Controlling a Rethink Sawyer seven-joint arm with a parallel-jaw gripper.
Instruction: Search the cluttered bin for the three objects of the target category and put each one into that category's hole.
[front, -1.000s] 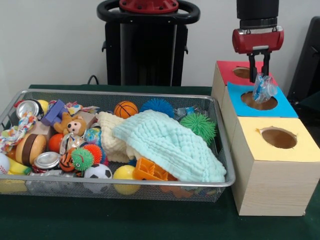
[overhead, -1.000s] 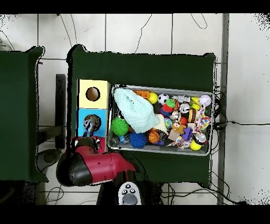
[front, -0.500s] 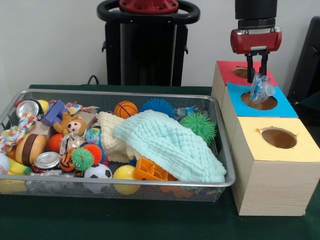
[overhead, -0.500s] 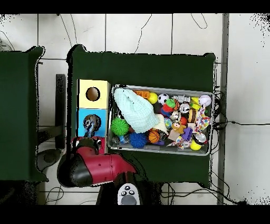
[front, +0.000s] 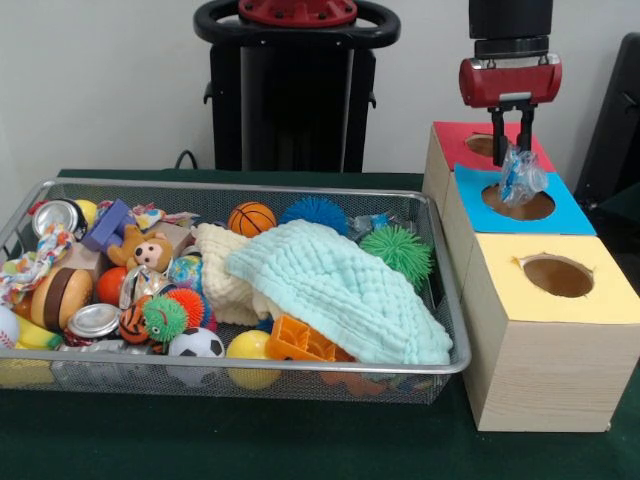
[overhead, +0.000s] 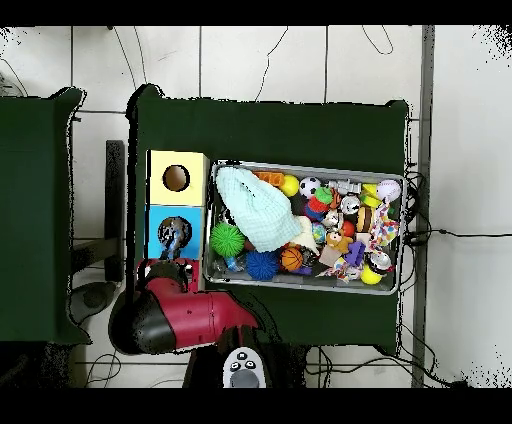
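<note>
Where the green desk (front: 250, 440) runs across the front view, the bin (front: 240, 366) sits at the left, its wire mesh packed full: a crushed silver can (front: 58, 215) in the far left corner, a second can (front: 93, 320) nearer the front rim, a brown toy monkey (front: 146, 250), a small football (front: 196, 343), an orange basketball (front: 251, 218), a blue spiky ball (front: 314, 212). A pale mint cloth (front: 340, 290) is draped over the right half of the heap, an orange plastic piece (front: 300, 342) poking out under its near edge, and a green spiky ball (front: 398, 250) lies just beside the cloth against the right wall. Right of the bin stands the row of wooden boxes, yellow top (front: 560, 275) nearest, blue in the middle, red top (front: 475, 143) farthest. Over the blue one hangs the gripper (front: 511, 152), its fingers (front: 500, 140) clamped on a crinkled clear plastic lump (front: 522, 176), which dangles directly above the hole (front: 518, 203), lower end at about the opening. In the overhead view the lump (overhead: 172, 234) covers that hole (overhead: 176, 236), with the red arm (overhead: 175, 318) below it.
</note>
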